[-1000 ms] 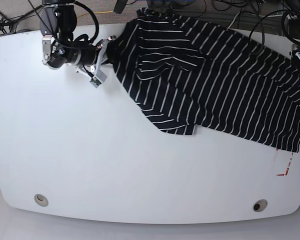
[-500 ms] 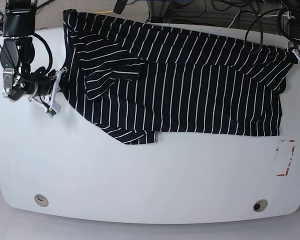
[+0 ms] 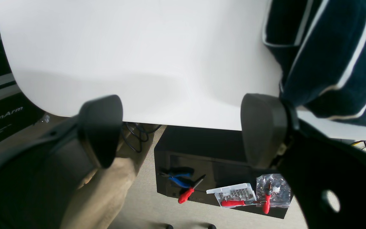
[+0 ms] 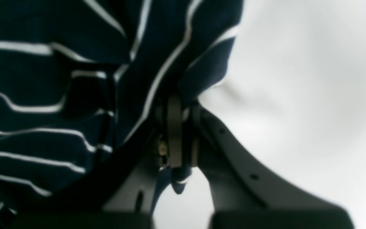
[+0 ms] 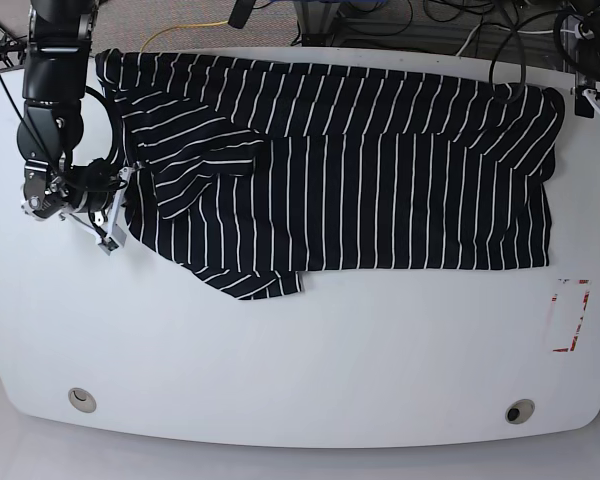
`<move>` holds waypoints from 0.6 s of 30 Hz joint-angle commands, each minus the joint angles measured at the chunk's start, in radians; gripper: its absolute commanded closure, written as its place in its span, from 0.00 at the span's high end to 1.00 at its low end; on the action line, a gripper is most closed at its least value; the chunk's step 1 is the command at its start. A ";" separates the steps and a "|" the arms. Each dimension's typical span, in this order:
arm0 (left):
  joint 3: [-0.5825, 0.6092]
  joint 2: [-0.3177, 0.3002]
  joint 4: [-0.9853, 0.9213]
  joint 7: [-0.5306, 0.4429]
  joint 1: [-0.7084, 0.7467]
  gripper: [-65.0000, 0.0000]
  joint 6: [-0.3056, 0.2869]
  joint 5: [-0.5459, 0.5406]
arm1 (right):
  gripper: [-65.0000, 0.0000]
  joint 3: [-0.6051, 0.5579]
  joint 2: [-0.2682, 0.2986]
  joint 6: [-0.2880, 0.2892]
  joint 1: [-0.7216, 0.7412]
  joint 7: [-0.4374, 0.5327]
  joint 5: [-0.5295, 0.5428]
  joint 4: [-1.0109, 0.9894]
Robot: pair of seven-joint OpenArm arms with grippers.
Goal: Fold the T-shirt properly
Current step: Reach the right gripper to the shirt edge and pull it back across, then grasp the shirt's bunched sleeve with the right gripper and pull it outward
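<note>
Clamping the T-shirt (image 5: 360, 190) — now spread wider — right tool (image 4: 179, 133); left tool (image 3: 183, 127) gapes empty.

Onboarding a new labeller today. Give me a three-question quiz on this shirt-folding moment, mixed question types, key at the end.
1. True or false: the right pincer is shut on the dark navy, white-striped fabric T-shirt.
2. Multiple choice: in the left wrist view, the left pincer is A) shut on cloth, B) open with nothing between its fingers, C) holding a red screwdriver.
3. Fill in: in the base view, the T-shirt lies spread along the ____ edge of the white table.

Key: 1 true. 2 B: the cloth lies on the table, well below the fingers. 3 far (top of that view).
</note>
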 commanded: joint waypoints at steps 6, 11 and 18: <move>-0.007 -0.015 0.019 -0.006 -0.004 0.83 -0.001 0.000 | 0.00 0.013 -0.017 0.001 0.040 0.081 -0.109 0.009; -0.005 -0.012 0.019 -0.006 -0.006 0.83 -0.001 0.001 | 0.00 0.116 -0.019 0.001 0.049 0.097 -0.140 -0.048; 0.027 -0.012 0.019 -0.006 -0.009 0.83 -0.001 0.001 | 0.04 0.147 -0.011 0.001 0.075 0.105 -0.141 -0.053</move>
